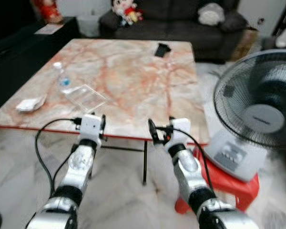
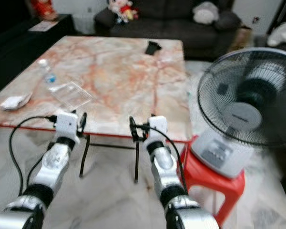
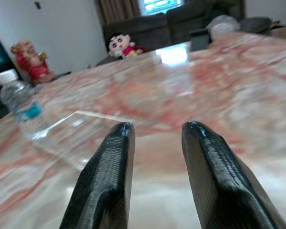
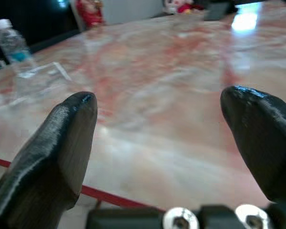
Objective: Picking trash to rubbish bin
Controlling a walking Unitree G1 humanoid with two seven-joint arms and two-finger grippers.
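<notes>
The left gripper [image 3: 155, 131] has its two black fingers a narrow gap apart with nothing between them; it hangs at the near edge of the pink-veined marble table with a red rim [image 1: 133, 71], aimed across the top, probably so the trash lies straight ahead of it; the right gripper [image 4: 157, 105] is spread much wider, also empty, level with the same near edge and further right, held ready rather than reaching.

Just beyond the left gripper, on the near-left part of the table, lies a clear flat plastic tray [image 1: 86, 97]; touching or just behind it on the far-left side is a small clear plastic water bottle with a white cap and blue label [image 1: 61, 78], which looks upright in the wrist views; at the left edge sits a crumpled white wrapper [image 1: 30, 103]; these three look like the trash to collect, none yet grasped; a small black object [image 1: 162, 49] rests near the far edge, too small to identify.

To the right, a grey pedestal fan [image 1: 260, 112] stands on a red plastic stool [image 1: 229, 183]; beyond the table is a dark sofa [image 1: 181, 21] with soft toys; no rubbish bin can be made out, so the task seems at its start.
</notes>
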